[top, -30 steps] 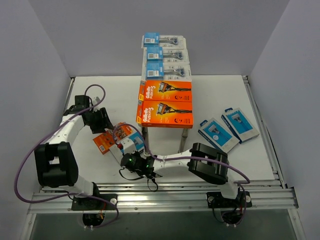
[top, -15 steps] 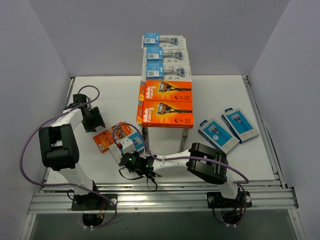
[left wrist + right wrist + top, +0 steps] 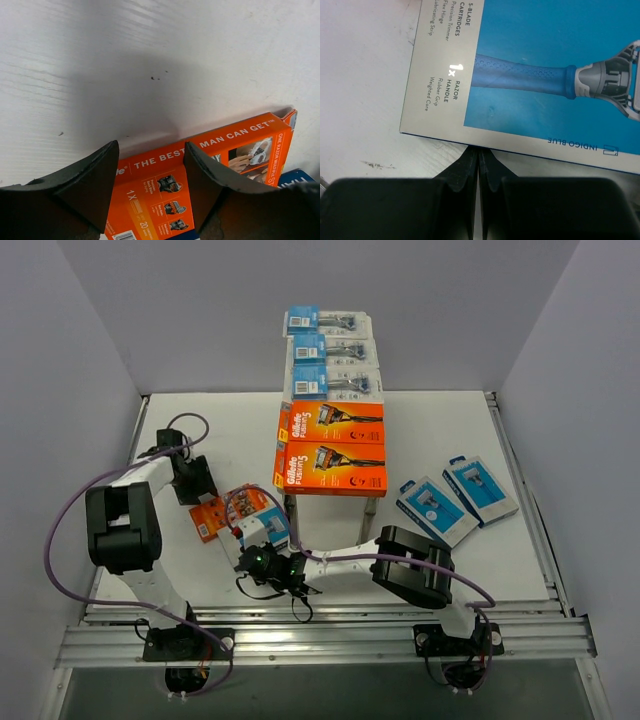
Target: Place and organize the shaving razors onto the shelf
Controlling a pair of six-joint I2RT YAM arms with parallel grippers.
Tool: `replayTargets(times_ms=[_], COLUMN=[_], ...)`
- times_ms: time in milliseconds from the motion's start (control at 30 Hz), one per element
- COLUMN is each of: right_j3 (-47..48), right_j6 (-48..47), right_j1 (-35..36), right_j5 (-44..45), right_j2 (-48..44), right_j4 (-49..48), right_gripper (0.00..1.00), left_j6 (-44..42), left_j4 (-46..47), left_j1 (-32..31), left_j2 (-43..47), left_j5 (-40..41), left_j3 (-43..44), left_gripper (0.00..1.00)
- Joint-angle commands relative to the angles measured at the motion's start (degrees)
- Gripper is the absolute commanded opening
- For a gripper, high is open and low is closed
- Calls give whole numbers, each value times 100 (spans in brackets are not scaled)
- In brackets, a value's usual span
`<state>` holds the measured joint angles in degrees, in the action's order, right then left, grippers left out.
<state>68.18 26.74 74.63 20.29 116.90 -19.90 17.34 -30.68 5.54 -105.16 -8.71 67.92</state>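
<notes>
The shelf (image 3: pixel 370 508) stands mid-table with three clear blister packs (image 3: pixel 330 350) and two orange razor boxes (image 3: pixel 332 448) on its top. A third orange razor box (image 3: pixel 220 513) lies flat on the table to its left, partly under a blue-and-white box (image 3: pixel 268 528). My left gripper (image 3: pixel 198 490) is open just above the orange box's far-left edge, and the box (image 3: pixel 200 175) shows between its jaws (image 3: pixel 150 147). My right gripper (image 3: pixel 256 548) is shut, and its tips (image 3: pixel 478 150) touch the near edge of the blue-and-white box (image 3: pixel 535 65).
Two more blue-and-white razor boxes (image 3: pixel 436 510) (image 3: pixel 480 488) lie on the table to the right of the shelf. Purple cables loop round both arms. Grey walls close in the table at the back and sides, and a metal rail runs along the near edge.
The left arm has folded back, with its gripper staying at the orange box. The orange box and the blue-and-white box have shifted slightly toward the shelf. The right gripper moved slightly left.
</notes>
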Motion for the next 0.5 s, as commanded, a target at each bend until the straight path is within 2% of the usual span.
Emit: replayTargets(times_ms=[0,467], right_j3=[116,239], right_j6=[112,33], right_j1=[-194,-388], right_j5=[10,-105], right_j2=[105,140], right_j4=[188,215], right_gripper=[0,0], left_j6=[-108,-47], left_j4=[-579,-879], left_j1=[-273,-290], left_j2=[434,1912], left_j5=[-411,-737], left_j3=[-182,-921], left_gripper=[64,63])
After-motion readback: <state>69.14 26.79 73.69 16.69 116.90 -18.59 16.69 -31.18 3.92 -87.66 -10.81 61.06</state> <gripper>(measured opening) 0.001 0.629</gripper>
